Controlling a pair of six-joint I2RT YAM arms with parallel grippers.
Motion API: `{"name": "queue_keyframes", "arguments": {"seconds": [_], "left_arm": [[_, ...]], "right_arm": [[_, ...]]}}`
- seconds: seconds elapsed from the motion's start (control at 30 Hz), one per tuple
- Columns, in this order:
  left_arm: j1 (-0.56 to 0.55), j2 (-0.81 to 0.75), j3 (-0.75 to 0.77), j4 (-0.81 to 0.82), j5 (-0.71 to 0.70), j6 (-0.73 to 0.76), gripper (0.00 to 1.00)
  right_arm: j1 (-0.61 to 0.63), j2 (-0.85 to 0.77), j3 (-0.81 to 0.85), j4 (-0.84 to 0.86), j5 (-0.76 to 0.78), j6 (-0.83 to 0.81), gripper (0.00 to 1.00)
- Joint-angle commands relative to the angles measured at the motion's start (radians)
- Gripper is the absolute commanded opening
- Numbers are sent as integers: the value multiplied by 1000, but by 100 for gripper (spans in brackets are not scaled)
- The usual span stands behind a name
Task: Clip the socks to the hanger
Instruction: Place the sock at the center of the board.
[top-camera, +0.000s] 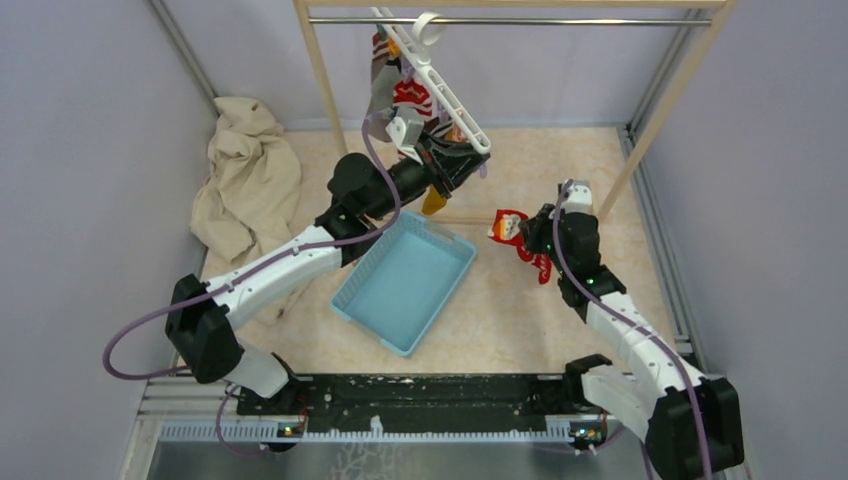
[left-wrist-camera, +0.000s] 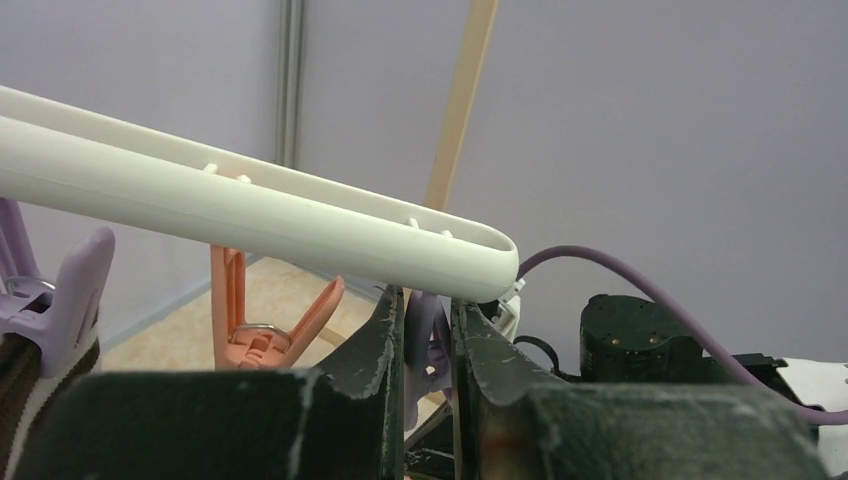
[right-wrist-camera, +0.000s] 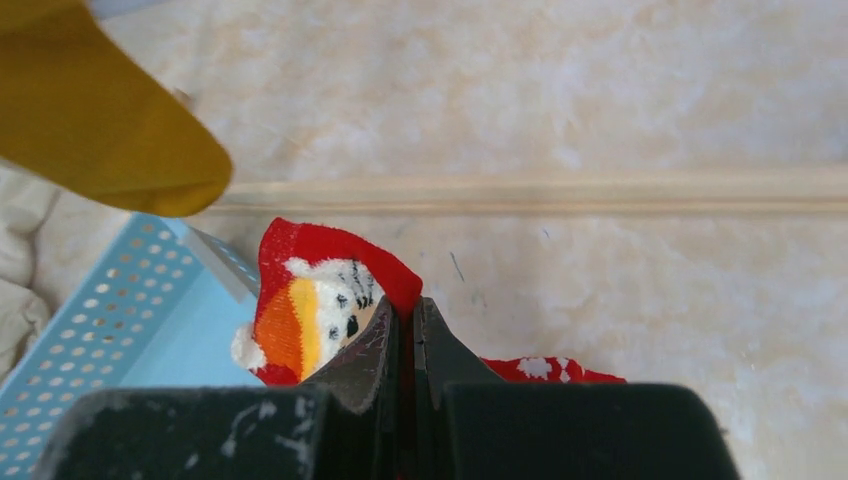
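The white hanger (top-camera: 440, 88) hangs tilted from the rail by its hook. In the left wrist view its bar (left-wrist-camera: 250, 215) crosses above an orange peg (left-wrist-camera: 265, 320). My left gripper (left-wrist-camera: 428, 315) is at the bar's lower end (top-camera: 478, 160), shut on a purple peg (left-wrist-camera: 430, 345). The mustard sock (top-camera: 434, 202) dangles below that gripper, its top hidden; its toe (right-wrist-camera: 100, 110) shows in the right wrist view. My right gripper (right-wrist-camera: 403, 315) is shut on the red sock (right-wrist-camera: 320, 290) with its white patch, held well above the table (top-camera: 515, 232).
A grey sock (top-camera: 383, 92) and a red-and-white striped sock (top-camera: 412, 97) hang from the hanger's upper pegs. A light blue basket (top-camera: 405, 280) lies between the arms. A beige cloth (top-camera: 245, 175) is heaped at the back left. The wooden rack post (top-camera: 320, 70) stands behind.
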Motion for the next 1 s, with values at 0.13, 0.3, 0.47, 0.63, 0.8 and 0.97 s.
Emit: {"name": "queue_keyframes", "arguments": {"seconds": [0.13,0.3,0.47,0.63,0.8,0.97], "left_arm": [[14,-14,-39,37,40,-22,0],[19,-25,-51,40,41,-20,0],[27,-42,-72,39,32,-19,0],[31,-44,-79,47,33,-24,0],[33,-46,-82,47,30,-23,0],[41,-56,-89,32,17,-10,0]], "right_arm": [[-5,70,-45,-99,164,56,0],[-5,167,-43,-100,205,62,45],[-1,146,-44,-80,226,41,58],[70,191,14,-98,266,-54,59],[195,379,88,-131,279,-121,59],[285,435,120,-113,330,-185,59]]}}
